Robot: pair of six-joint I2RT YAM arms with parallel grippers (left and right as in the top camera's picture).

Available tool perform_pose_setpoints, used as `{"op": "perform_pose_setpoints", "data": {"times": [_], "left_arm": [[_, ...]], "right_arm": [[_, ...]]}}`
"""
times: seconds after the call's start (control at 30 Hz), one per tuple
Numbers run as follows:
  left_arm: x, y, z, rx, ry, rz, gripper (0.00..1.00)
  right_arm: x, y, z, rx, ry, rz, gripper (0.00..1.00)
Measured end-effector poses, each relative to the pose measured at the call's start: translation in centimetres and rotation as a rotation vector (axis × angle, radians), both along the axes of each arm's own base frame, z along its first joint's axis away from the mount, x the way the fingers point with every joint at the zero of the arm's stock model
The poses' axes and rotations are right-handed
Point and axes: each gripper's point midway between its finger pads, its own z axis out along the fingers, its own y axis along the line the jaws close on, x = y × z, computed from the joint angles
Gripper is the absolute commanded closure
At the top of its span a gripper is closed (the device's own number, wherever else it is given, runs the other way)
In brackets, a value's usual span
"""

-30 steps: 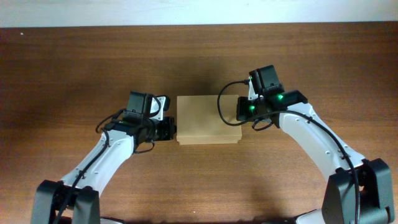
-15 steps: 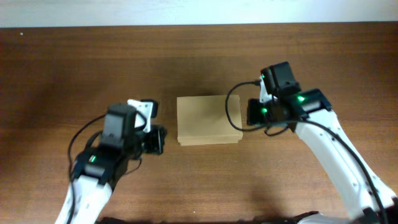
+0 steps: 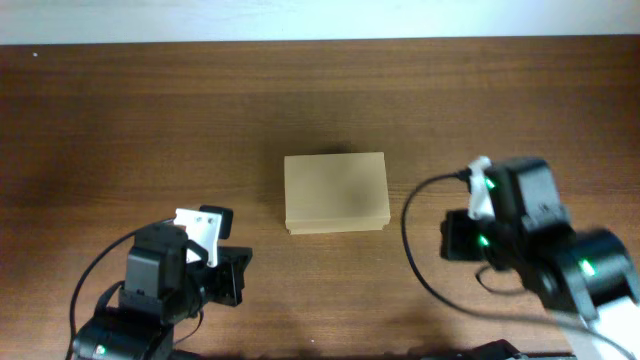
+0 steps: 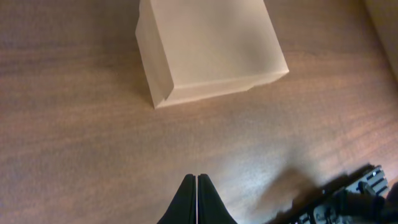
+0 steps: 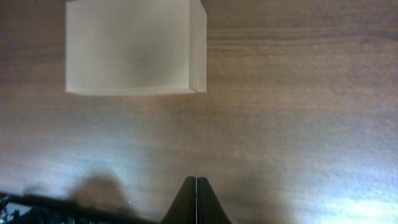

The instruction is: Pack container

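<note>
Both arms have drawn back from the box [image 3: 335,193] since the earlier frames: the left arm [image 3: 165,285] has gone toward the near-left of the bench [image 3: 150,120], and the right arm [image 3: 530,245] to the right and nearer. The box has not shifted. It sits at the middle of the bench, square to its edges.

Progress: the lid lies flat and closed over the box, with no flap standing up. No loose item shows on the bench in any view. Contents cannot be checked, as the closed lid hides them. Judged from this, the packing and closing are done and the task is at or very near its end. What is left appears to be no more than parking the arms. Whether the lid is fully tucked in cannot be told.

Left fingers [image 4: 193,202]: together, tips meeting, nothing between them. The box lies ahead of them in the left wrist view, well apart, with bare bench between.

Right fingers [image 5: 193,202]: likewise together and empty. The box lies ahead and to one side in the right wrist view, well apart.

Neither arm touches the box. It sits between the two, farther from the near edge than either.
</note>
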Motion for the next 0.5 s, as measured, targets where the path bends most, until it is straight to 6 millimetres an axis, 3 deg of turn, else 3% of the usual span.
{"op": "perform_pose_setpoints", "data": {"times": [0.2, 0.23, 0.27, 0.3, 0.33, 0.37, 0.5], "left_arm": [[-0.7, 0.1, -0.2, 0.001, 0.014, -0.002, 0.98], [-0.7, 0.1, -0.2, 0.002, 0.015, -0.002, 0.97], [-0.7, 0.1, -0.2, 0.002, 0.014, -0.002, 0.81], [-0.7, 0.1, -0.2, 0.005, 0.012, -0.006, 0.64], [-0.7, 0.1, -0.2, 0.005, 0.011, -0.007, 0.36], [-0.7, 0.1, -0.2, 0.004, 0.013, -0.006, 0.0], [-0.8, 0.1, -0.2, -0.002, 0.02, 0.002, 0.0]], "right_arm": [[-3.7, -1.1, 1.3, 0.014, -0.045, 0.0, 0.96], [-4.3, -1.3, 1.4, 0.014, -0.047, 0.0, 0.81], [-4.8, -1.5, 1.4, 0.014, -0.043, -0.003, 0.55], [-5.4, -1.6, 1.3, 0.013, -0.036, -0.003, 0.38], [-5.8, -1.8, 1.3, 0.011, -0.033, -0.002, 0.01], [-6.2, -1.9, 1.2, 0.008, -0.024, -0.002, 0.01], [-7.7, -2.3, 0.4, -0.012, 0.037, 0.001, 0.01]]}}
